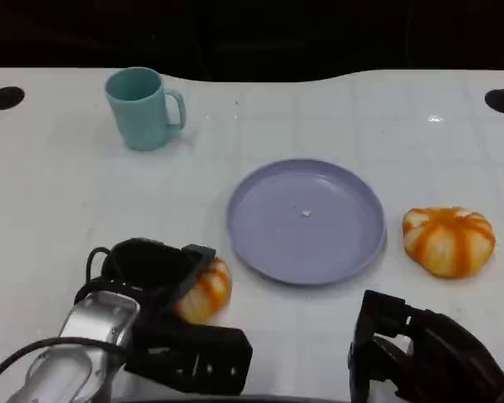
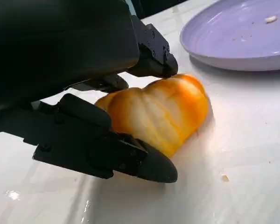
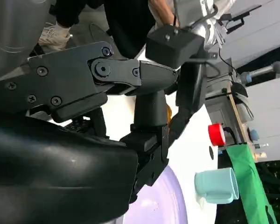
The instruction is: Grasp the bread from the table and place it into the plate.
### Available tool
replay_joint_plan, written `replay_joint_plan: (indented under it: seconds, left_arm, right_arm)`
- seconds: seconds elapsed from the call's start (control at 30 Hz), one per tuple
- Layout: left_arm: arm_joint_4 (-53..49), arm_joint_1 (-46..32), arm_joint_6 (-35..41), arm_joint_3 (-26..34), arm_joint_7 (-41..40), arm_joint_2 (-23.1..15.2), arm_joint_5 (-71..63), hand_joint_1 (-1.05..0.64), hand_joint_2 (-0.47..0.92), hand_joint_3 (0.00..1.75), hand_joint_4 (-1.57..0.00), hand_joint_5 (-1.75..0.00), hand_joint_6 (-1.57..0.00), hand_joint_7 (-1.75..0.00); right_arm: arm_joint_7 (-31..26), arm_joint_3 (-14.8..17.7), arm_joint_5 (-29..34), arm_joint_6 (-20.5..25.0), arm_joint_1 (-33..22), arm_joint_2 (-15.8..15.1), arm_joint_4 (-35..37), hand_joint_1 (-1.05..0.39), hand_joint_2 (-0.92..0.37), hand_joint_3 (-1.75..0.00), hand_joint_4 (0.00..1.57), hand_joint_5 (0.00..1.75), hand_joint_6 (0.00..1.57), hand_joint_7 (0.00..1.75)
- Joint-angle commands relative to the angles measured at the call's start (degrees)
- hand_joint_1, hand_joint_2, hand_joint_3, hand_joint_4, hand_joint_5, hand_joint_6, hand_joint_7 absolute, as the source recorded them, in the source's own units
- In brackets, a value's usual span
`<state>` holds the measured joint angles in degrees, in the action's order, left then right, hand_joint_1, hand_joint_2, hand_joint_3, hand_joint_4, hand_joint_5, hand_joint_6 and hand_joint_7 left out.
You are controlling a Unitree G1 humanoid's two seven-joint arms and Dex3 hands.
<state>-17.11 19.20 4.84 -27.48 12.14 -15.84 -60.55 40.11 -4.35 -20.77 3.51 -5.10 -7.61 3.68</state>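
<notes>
Reaching its open fingers around the near bread roll (image 1: 208,290), the left hand (image 1: 155,290) was about to grasp it, and next needed a lift toward two o'clock onto the lavender plate (image 1: 260,239), while the right hand (image 1: 412,353) waited, its fingers' state unclear.

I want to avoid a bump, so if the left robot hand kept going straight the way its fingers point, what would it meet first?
Probably the round lilac plate. The left robot hand reaches around the orange-striped bread roll, and its fingers point toward that plate's near rim; bare white table lies between. Depth is uncertain.

left arm: silver forearm enters from the lower left
left hand (image 1: 164,290): fingers (image 2: 130,161) open around the bread (image 1: 206,290), not yet gripping it
right hand (image 1: 420,353): low at the lower right, holding nothing, fingers' state unclear
</notes>
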Motion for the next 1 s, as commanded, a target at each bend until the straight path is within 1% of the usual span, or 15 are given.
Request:
replay_joint_plan:
  seconds: [0.03,0.07,0.13,0.17,0.27,0.4,0.5,0.53,0.57,0.7,0.73,0.83,0.87,0.97,1.0]
  left_arm:
    - [-6.49,1.65,-1.01,-0.72,-3.81,-0.69,2.44,-0.5,0.92,0.06,-0.57,-0.62,-0.58,-0.05]
    - [-7.74,1.91,-2.02,-0.77,-5.71,-0.92,3.11,-0.47,0.92,0.09,-0.55,-0.88,-0.67,-0.07]
    - [-9.5,2.29,-3.6,-0.92,-8.27,-1.6,4.02,-0.39,0.92,0.28,-0.68,-1.29,-0.96,-0.16]
    - [-10.04,2.43,-4.09,-1.08,-8.94,-1.97,4.29,-0.38,0.92,0.33,-0.71,-1.36,-1.02,-0.17]
    - [-10.69,2.48,-4.41,-1.79,-10.69,-2.71,4.15,-0.37,0.92,0.44,-0.72,-1.38,-1.07,-0.17]
    - [-11.32,2.17,-4.62,-2.21,-13.98,-3.0,4.46,-0.36,0.92,0.47,-0.72,-1.39,-1.08,-0.17]
    - [-11.07,1.55,-4.98,-2.12,-17.64,-3.21,4.57,-0.36,0.92,0.43,-0.71,-1.49,-1.09,-0.17]
    - [-10.62,1.18,-5.09,-1.89,-18.86,-3.3,4.73,-0.35,0.92,0.4,-0.68,-1.62,-1.05,-0.36]
    - [-10.03,0.79,-5.24,-1.7,-20.21,-3.48,4.77,-0.35,0.92,0.4,-0.67,-1.66,-0.96,-0.56]
    - [-8.19,-0.49,-6.29,-0.9,-27.13,-4.09,4.82,-0.33,0.92,0.37,-0.73,-1.74,-0.73,-1.2]
    - [-8.17,-0.63,-6.85,-0.72,-29.08,-4.17,4.92,-0.32,0.92,0.36,-0.76,-1.74,-0.64,-1.47]
    - [-6.27,-1.24,-7.79,0.77,-32.62,-4.22,5.96,-0.29,0.91,0.39,-0.81,-1.75,-0.57,-1.7]
    - [-5.47,-1.33,-7.7,1.2,-33.37,-4.26,5.91,-0.29,0.9,0.41,-0.82,-1.75,-0.54,-1.68]
    - [-3.85,-1.37,-7.79,2.0,-34.93,-4.42,6.06,-0.32,0.92,0.29,-0.8,-1.75,-0.8,-0.91]
    - [-3.47,-1.27,-8.18,2.37,-35.56,-4.35,6.46,-0.32,0.92,0.27,-0.8,-1.75,-0.84,-0.82]
  right_arm:
    - [-0.19,0.46,-0.38,0.3,-0.08,-0.37,-0.36,-0.51,-0.92,-0.4,0.62,1.75,0.41,1.73]
    - [-0.12,0.47,-0.38,0.17,-0.05,-0.35,-0.28,-0.51,-0.92,-0.4,0.62,1.75,0.41,1.73]
    - [-0.28,0.42,-0.02,-0.29,-0.05,-0.31,-0.19,-0.51,-0.92,-0.4,0.62,1.75,0.41,1.73]
    - [-0.31,0.42,0.06,-0.33,0.0,-0.32,-0.13,-0.51,-0.92,-0.4,0.62,1.75,0.41,1.72]
    - [-0.28,0.56,-0.39,0.55,0.12,-0.39,-0.18,-0.52,-0.92,-0.4,0.62,1.75,0.41,1.72]
    - [0.13,0.65,-0.47,0.33,0.2,-0.47,0.03,-0.5,-0.92,-0.4,0.61,1.75,0.42,1.71]
    - [0.29,0.69,-0.53,0.25,0.24,-0.47,0.16,-0.5,-0.92,-0.41,0.61,1.75,0.42,1.71]
    - [0.27,0.72,-0.6,0.41,0.26,-0.47,0.16,-0.49,-0.92,-0.41,0.61,1.75,0.42,1.71]
    - [0.17,0.71,-0.46,0.36,0.24,-0.5,0.12,-0.49,-0.92,-0.41,0.61,1.75,0.42,1.71]
    - [0.19,0.67,-0.16,-0.02,0.29,-0.59,0.32,-0.51,-0.92,-0.42,0.6,1.75,0.42,1.71]
    - [0.27,0.67,-0.18,-0.08,0.31,-0.59,0.41,-0.51,-0.92,-0.42,0.6,1.75,0.41,1.71]
    - [0.07,0.59,-0.06,0.1,0.28,-0.59,0.24,-0.51,-0.92,-0.43,0.59,1.75,0.41,1.71]
    - [0.07,0.58,-0.14,0.18,0.28,-0.54,0.21,-0.5,-0.92,-0.43,0.6,1.75,0.41,1.72]
    - [0.15,0.48,0.02,-0.23,0.33,-0.43,0.54,-0.5,-0.92,-0.43,0.61,1.75,0.42,1.71]
    - [0.05,0.4,0.23,-0.41,0.39,-0.39,0.7,-0.5,-0.92,-0.43,0.61,1.75,0.42,1.71]
